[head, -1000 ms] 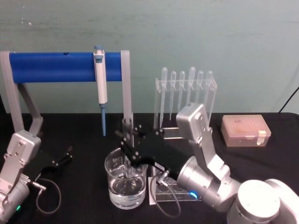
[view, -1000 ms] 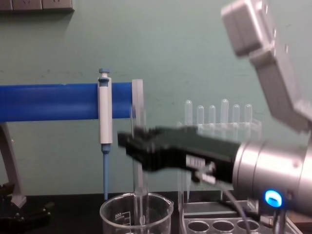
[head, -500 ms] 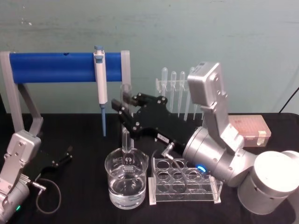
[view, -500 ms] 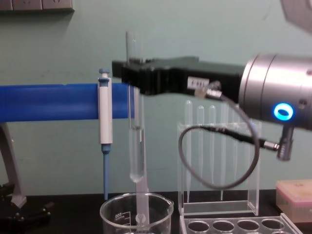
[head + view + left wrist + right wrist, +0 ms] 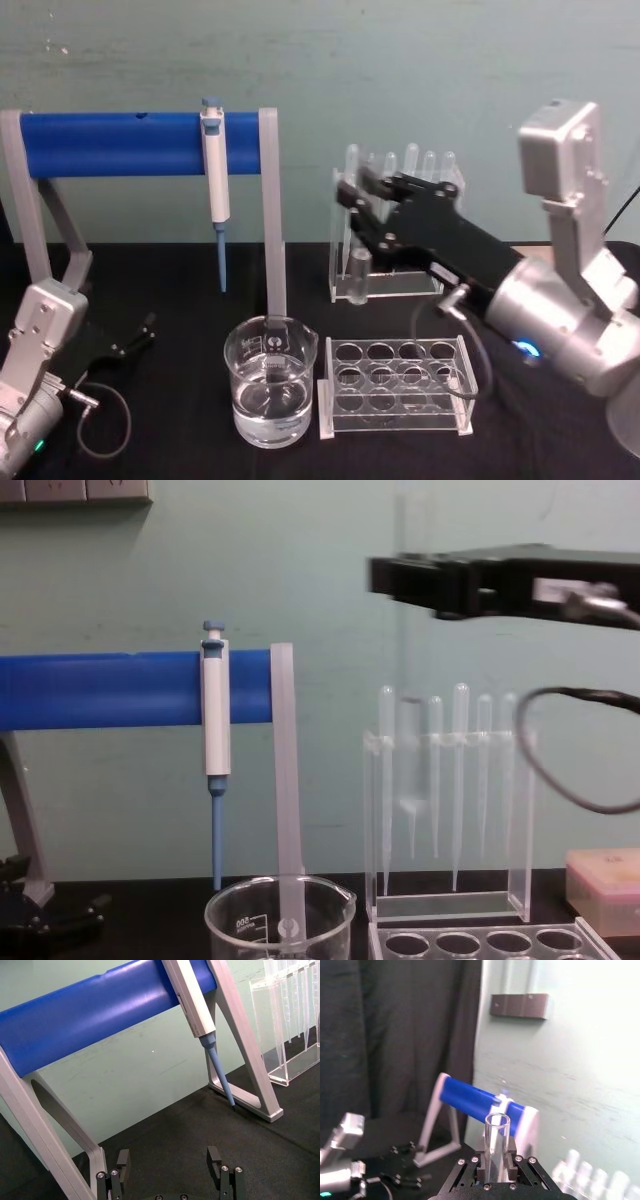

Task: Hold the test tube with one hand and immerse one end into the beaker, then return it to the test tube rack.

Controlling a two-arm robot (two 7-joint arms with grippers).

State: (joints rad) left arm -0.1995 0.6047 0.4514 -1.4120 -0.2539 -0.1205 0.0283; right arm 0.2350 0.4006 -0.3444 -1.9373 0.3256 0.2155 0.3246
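The right tool (image 5: pixel 365 215) is clenching the test tube (image 5: pixel 358 275) upright, high over the desk (image 5: pixel 180 290). The tube's round bottom is hanging well above the rim of the test tube rack (image 5: pixel 395 415), in open air before the pipette stand (image 5: pixel 450 740). The beaker (image 5: pixel 270 390) is sitting apart to the left. The right arm is reaching in level from the right. The left tool (image 5: pixel 135 338) is lying spread open on the desk.
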